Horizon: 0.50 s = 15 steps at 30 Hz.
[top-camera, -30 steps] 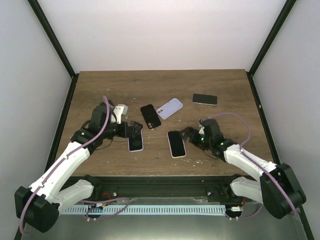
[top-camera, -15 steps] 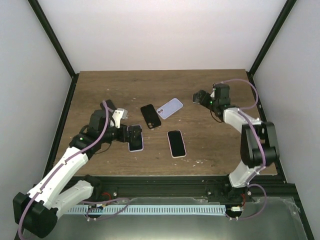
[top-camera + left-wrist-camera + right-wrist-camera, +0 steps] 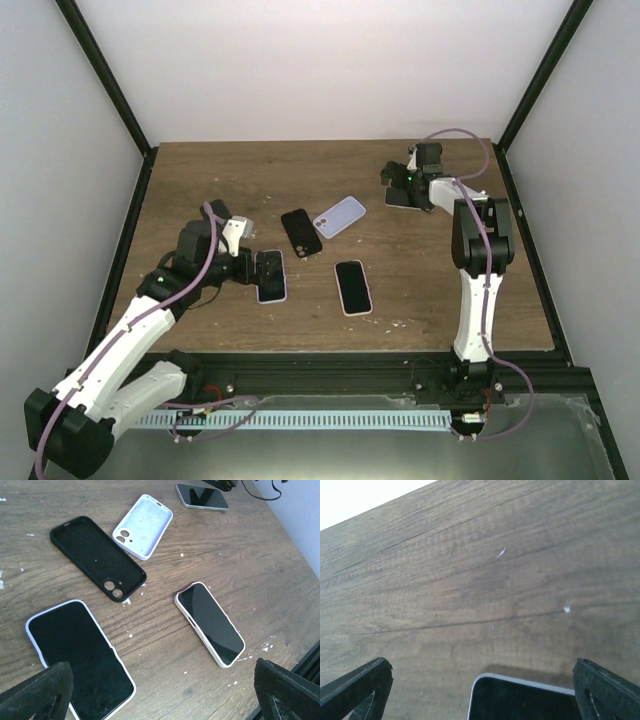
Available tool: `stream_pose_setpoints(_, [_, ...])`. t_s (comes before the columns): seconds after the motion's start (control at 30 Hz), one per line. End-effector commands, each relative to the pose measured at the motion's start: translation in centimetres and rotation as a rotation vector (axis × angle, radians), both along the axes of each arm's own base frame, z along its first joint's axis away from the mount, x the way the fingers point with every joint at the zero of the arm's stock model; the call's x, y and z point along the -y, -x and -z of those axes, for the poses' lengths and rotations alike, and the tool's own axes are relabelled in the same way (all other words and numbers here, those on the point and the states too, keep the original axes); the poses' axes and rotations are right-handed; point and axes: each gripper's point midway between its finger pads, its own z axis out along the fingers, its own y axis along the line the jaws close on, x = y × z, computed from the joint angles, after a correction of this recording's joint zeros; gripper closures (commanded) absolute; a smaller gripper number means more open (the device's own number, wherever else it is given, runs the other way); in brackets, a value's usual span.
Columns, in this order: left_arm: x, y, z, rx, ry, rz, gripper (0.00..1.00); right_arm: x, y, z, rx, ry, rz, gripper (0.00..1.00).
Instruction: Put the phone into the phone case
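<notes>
A bare dark phone [image 3: 418, 200] lies at the far right of the table; it also shows in the left wrist view [image 3: 202, 496] and at the bottom of the right wrist view [image 3: 530, 700]. My right gripper [image 3: 397, 183] is open, low over that phone's far end, holding nothing [image 3: 480, 695]. An empty black case [image 3: 300, 232] [image 3: 97, 557] and an empty lilac case [image 3: 339, 216] [image 3: 142, 526] lie mid-table, insides up. My left gripper [image 3: 262, 266] is open and empty [image 3: 160, 702] over a white-rimmed phone [image 3: 271, 277] [image 3: 80, 655].
Another phone with a white rim [image 3: 352, 287] [image 3: 210, 623] lies screen up at the front centre. The wooden table [image 3: 200, 180] is walled by black frame posts and white panels. Small white specks dot the wood.
My right arm has swung from the front centre, beside the white-rimmed phone, to the far right and now sits over the bare phone. My left arm has barely moved.
</notes>
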Motion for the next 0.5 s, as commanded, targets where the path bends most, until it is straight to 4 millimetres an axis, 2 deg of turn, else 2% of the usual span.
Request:
stream_pose_setpoints(0.0, [-0.5, -0.4, -0.6, 0.04, -0.019, -0.014, 0.0, -0.1, -1.7, 1.0, -0.018, 0.063, -0.075, 0.0])
stream_pose_setpoints(0.1, [-0.5, -0.5, -0.5, 0.038, -0.023, -0.016, 0.01, -0.7, -1.9, 2.2, -0.057, 0.071, -0.127, 0.0])
stream_pose_setpoints(0.27, [-0.5, -0.6, -0.5, 0.04, -0.029, -0.018, 0.0, -2.4, -1.5, 2.4, -0.061, 0.016, -0.224, 0.0])
stream_pose_setpoints(0.47, [-0.7, -0.7, -0.6, 0.049, -0.037, -0.026, 0.01, -3.5, 0.4, 3.0, -0.126, -0.029, -0.292, 0.0])
